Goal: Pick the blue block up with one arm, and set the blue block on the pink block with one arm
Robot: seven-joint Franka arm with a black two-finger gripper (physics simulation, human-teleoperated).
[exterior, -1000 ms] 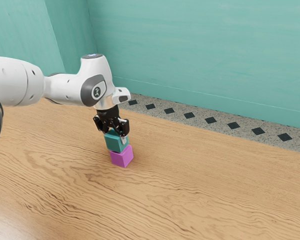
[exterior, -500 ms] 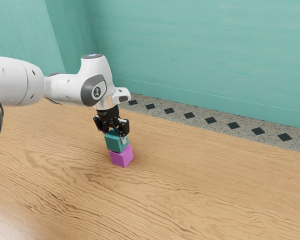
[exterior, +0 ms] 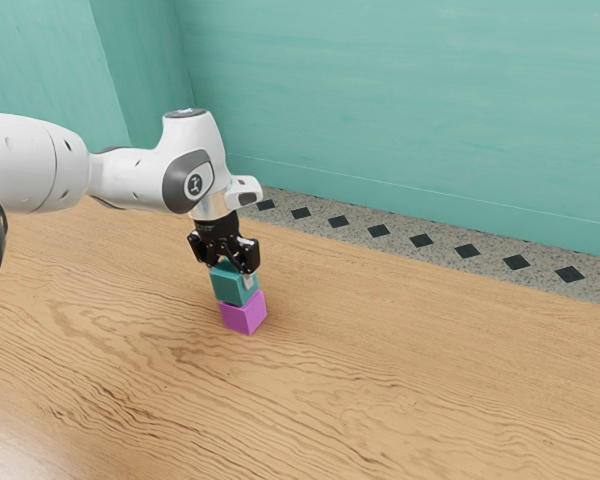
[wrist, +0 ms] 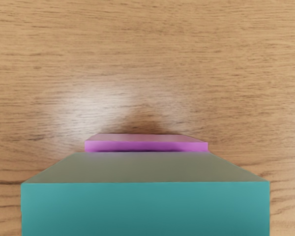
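Note:
The blue block (exterior: pixel 232 286), teal in shade, rests on top of the pink block (exterior: pixel 244 312) on the wooden table, a little offset toward the exterior view's left. My black gripper (exterior: pixel 226 262) hangs straight down over the blue block. Its fingers stand on either side of the block's upper part, closed on it. In the wrist view the blue block (wrist: pixel 145 196) lies directly under my hand. A strip of the pink block (wrist: pixel 146 144) shows just beyond it.
The wooden table (exterior: pixel 400 380) stretches wide around the stack. Behind its far edge run a speckled floor strip with black diamonds (exterior: pixel 420 240) and a teal wall (exterior: pixel 410 100).
My fingers have stayed closed on the blue block and it has settled slightly onto the pink block. The arm has barely moved.

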